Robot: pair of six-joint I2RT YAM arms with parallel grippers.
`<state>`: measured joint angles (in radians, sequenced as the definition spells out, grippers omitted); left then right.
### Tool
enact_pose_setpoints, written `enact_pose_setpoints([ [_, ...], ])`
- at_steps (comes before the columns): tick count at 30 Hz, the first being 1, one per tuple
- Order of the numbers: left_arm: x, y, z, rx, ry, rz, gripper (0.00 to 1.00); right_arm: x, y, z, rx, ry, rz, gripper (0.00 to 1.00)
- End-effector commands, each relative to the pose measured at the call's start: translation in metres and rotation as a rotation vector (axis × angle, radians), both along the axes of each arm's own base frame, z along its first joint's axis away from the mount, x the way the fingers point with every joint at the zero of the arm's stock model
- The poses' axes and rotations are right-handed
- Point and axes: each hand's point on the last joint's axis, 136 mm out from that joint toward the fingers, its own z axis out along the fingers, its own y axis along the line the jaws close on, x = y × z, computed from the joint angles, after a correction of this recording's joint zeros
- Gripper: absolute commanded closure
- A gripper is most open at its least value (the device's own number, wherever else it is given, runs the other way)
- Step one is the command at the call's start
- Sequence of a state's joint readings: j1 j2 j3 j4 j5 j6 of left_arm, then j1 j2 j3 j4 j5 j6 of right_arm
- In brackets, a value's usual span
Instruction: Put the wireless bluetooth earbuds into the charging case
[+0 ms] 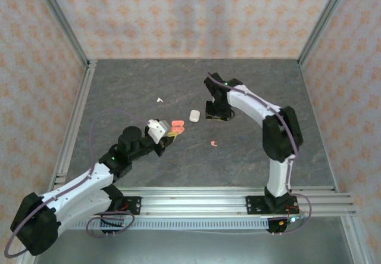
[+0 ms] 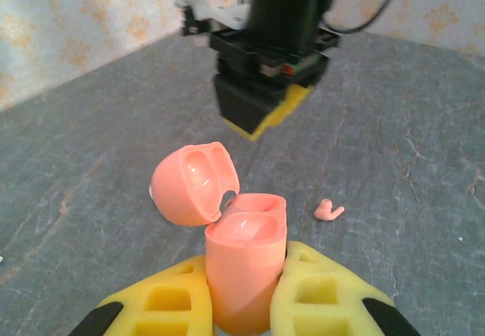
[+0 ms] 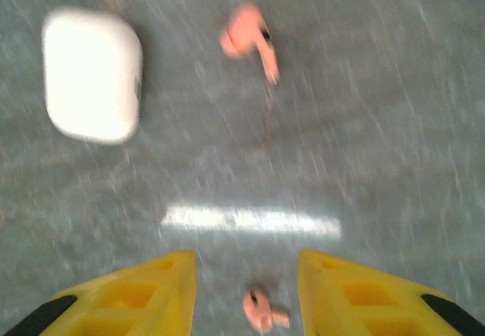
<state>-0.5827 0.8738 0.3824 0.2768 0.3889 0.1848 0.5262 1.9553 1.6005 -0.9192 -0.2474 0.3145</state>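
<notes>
A coral earbud (image 3: 261, 311), blurred, sits between the wide-spread yellow fingers of the right end effector (image 3: 244, 259), touching neither. A second coral earbud (image 3: 250, 40) lies at 12 o'clock on the grey worktop (image 3: 394, 124), with a shut white case (image 3: 91, 74) at 11 o'clock. A white earbud (image 1: 159, 99) lies well apart, open stone around it. The left end effector (image 2: 244, 279) clamps the coral charging case (image 2: 246, 245), its lid (image 2: 193, 184) hinged open.

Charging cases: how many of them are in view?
2. The pink case, lid open, is clamped in the left gripper; the closed white case lies on the table beside the right gripper. Another could be hidden from these views.
</notes>
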Motion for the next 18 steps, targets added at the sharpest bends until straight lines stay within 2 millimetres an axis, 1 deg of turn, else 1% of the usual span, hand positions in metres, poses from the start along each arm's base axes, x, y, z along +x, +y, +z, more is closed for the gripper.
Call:
enact_pose_setpoints([
  [1, 0.002, -0.007, 0.012, -0.006, -0.035, -0.033, 1.0, 0.027, -0.005, -0.006, -0.119, -0.018, 0.088, 0.6],
  [4, 0.003, -0.009, 0.01, -0.001, -0.03, -0.038, 1.0, 0.046, -0.007, -0.014, -0.179, -0.007, 0.125, 0.6],
  [6, 0.004, -0.009, 0.009, 0.004, -0.027, -0.036, 1.0, 0.055, -0.008, -0.017, -0.202, -0.003, 0.132, 0.6],
  [9, 0.005, -0.008, 0.006, 0.013, -0.024, -0.033, 1.0, 0.061, -0.01, -0.02, -0.233, 0.013, 0.134, 0.6],
  [11, 0.006, -0.008, 0.005, 0.016, -0.024, -0.034, 1.0, 0.058, -0.011, -0.02, -0.232, 0.024, 0.133, 0.6],
  [13, 0.005, -0.008, 0.004, 0.019, -0.022, -0.036, 1.0, 0.049, -0.012, -0.018, -0.213, 0.031, 0.129, 0.61],
  [16, 0.005, -0.009, 0.004, 0.018, -0.022, -0.041, 1.0, 0.029, -0.013, -0.012, -0.158, 0.033, 0.128, 0.61],
  [18, 0.004, -0.01, 0.003, 0.017, -0.02, -0.047, 1.0, 0.012, -0.011, -0.01, -0.099, 0.048, 0.136, 0.61],
])
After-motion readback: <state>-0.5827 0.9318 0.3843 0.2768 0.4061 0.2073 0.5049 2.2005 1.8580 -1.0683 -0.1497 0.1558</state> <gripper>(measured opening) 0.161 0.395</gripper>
